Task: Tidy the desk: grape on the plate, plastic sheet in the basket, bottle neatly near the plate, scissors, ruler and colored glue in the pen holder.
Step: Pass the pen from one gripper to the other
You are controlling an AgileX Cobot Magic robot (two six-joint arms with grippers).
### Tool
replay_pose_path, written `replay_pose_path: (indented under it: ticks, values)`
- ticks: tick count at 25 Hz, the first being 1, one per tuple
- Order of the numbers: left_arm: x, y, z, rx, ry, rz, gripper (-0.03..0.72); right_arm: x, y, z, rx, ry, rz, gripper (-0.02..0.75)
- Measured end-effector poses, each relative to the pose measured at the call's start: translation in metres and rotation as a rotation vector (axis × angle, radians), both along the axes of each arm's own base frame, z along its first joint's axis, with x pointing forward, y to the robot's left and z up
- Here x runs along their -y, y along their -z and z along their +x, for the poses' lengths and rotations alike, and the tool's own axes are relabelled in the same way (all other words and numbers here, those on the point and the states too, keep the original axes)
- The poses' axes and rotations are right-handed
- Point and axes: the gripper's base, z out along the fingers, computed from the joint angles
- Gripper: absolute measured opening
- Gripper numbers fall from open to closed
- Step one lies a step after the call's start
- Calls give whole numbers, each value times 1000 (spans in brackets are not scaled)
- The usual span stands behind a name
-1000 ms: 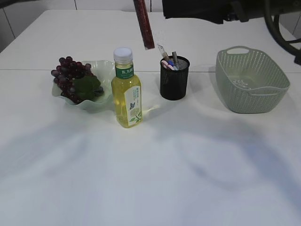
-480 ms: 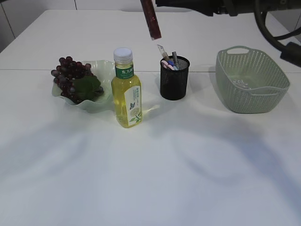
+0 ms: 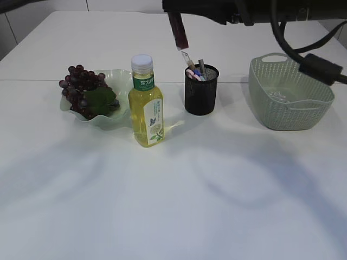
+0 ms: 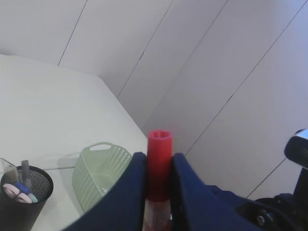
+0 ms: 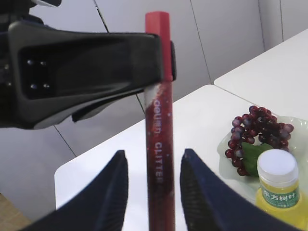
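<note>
I am on the last item, getting the glue stick [image 3: 178,30] into the pen holder [image 3: 201,90]. My left claw [image 4: 159,192] is clamped on it near its red cap, and the stick hangs tip down, slightly tilted, high above the table and just left of the holder's mouth. My right claw [image 5: 153,192] stands with its fingers spread on either side of the stick's lower body, not touching it. The scissors and ruler appear to be in the holder already; the grapes [image 3: 81,86] lie on the plate [image 3: 116,78] at far left, and the bottle [image 3: 145,103] stands upright just right of it. The basket [image 3: 290,92] sits far right. Next, I think, I should close my right claw on the stick, then open my left claw to hand it over. My left arm reaches in from high at the left.
</note>
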Motion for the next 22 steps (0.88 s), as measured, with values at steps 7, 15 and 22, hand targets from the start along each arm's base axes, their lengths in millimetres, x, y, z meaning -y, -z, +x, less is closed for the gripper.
replay_pose_path:
  ticks: [7,15,22]
  values:
    - [6,0,-5,-1,25,1,83,-2,6,7,-27,9,27,303]
    - [14,8,-5,-6,46,29,83,-2,7,8,-27,12,30,303]
    - [14,8,-5,-6,46,28,83,-2,8,8,-22,8,15,261]
